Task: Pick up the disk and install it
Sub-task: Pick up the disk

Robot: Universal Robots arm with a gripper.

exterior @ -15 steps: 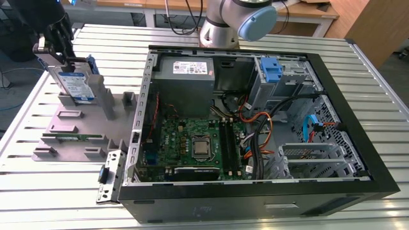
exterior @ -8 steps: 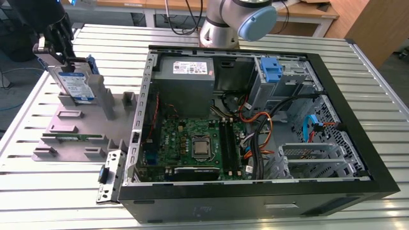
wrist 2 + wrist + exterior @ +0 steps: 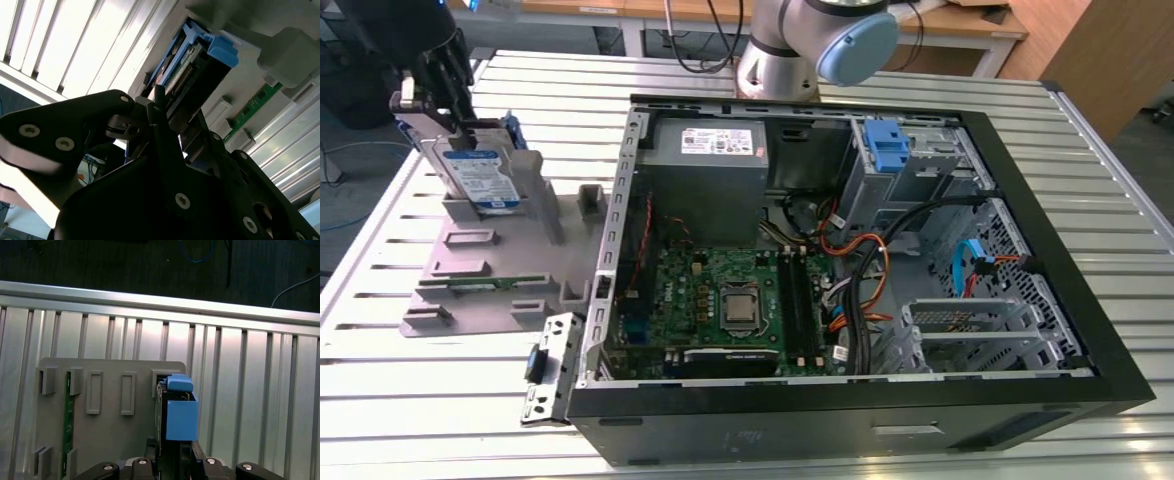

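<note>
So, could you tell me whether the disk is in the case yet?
Out: the disk stands on edge in the grey holder beside the case.

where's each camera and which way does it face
Exterior view: off the arm, high, looking down on the open computer case and the disk in its grey holder; arm base shows.
First wrist view: on the arm, facing down onto the disk; gripper shows.
Second wrist view: on the arm, behind the gripper, facing the disk.
All share disk and holder.
</note>
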